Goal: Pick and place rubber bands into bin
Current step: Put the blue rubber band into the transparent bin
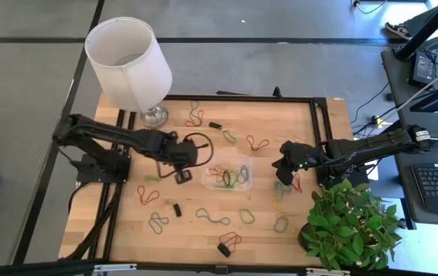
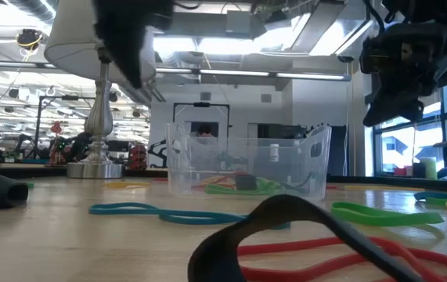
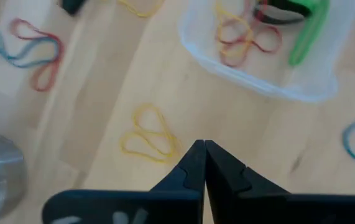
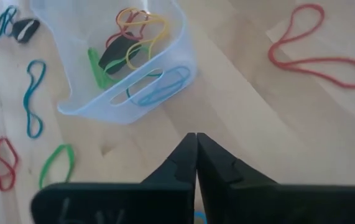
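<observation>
The clear bin (image 1: 228, 175) stands mid-table and holds several rubber bands, among them red, yellow and green ones (image 3: 252, 31). More rubber bands lie loose on the wood: a yellow one (image 3: 149, 134) just ahead of my left gripper, a red one (image 4: 317, 53) and a blue one (image 4: 33, 99). My left gripper (image 3: 203, 150) is shut and empty, just left of the bin (image 3: 270, 68). My right gripper (image 4: 196, 146) is shut, most likely on something thin, just right of the bin (image 4: 127, 68). In the low view both hang above the tabletop.
A white lampshade (image 1: 130, 61) on a silver base (image 1: 153, 115) stands at the far left. A potted plant (image 1: 349, 222) fills the near right corner. Small black pieces (image 1: 177, 208) lie among the bands. Bare wood shows on either side of the bin.
</observation>
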`<action>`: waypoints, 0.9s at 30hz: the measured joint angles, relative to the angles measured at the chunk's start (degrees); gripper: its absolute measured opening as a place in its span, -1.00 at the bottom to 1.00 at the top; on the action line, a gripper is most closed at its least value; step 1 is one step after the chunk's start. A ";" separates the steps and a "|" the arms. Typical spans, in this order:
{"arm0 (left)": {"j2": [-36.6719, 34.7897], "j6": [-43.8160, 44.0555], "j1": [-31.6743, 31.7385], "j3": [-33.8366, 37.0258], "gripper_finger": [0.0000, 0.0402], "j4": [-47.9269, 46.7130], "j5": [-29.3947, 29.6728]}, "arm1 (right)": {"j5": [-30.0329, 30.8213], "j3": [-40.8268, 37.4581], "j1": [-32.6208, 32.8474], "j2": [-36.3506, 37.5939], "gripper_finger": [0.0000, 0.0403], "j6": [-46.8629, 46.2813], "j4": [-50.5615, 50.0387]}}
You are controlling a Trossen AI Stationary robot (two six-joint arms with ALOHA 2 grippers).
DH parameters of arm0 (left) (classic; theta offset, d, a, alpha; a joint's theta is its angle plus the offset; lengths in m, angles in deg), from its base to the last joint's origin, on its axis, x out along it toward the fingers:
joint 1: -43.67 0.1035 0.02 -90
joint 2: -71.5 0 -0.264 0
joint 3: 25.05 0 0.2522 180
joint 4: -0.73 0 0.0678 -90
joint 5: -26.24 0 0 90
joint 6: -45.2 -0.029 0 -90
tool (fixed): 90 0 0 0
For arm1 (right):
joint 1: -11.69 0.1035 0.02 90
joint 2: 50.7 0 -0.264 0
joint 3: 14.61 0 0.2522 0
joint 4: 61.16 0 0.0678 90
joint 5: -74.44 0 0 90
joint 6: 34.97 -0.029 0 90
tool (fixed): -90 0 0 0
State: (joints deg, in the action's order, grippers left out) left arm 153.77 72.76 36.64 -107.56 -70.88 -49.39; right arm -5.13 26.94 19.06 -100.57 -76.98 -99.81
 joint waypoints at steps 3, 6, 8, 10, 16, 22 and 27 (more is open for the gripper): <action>-4.54 0.02 -1.03 6.31 -0.99 4.24 -1.30 | 0.01 0.45 0.54 0.00 -0.98 -3.24 -1.14; -8.44 -0.07 -2.20 11.65 -0.99 7.53 -2.43 | 0.03 2.70 2.56 -0.03 -0.98 -6.48 -3.28; -10.37 -0.17 -2.86 14.62 -0.99 8.00 -3.61 | 0.58 4.82 4.31 -0.60 -0.99 -9.79 -6.75; -12.06 -0.25 -3.53 16.98 -0.99 7.95 -4.24 | 1.75 7.49 6.34 -1.92 -0.99 -13.35 -10.73; -15.11 -3.39 -5.28 22.13 -0.99 9.46 -8.20 | 2.02 17.40 13.42 -10.59 -0.99 -20.93 -22.30; -15.43 -9.15 -8.42 23.20 -0.99 9.71 -13.47 | 1.99 25.91 18.58 -21.61 -1.00 -28.71 -28.77; -15.23 -12.31 -12.20 23.21 -0.87 9.97 -15.87 | 2.00 28.93 20.87 -28.14 -0.99 -32.86 -28.45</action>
State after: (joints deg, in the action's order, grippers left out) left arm 138.55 60.45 24.44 -84.35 -60.91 -65.26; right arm -3.13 55.87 39.93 -128.71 -109.84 -128.25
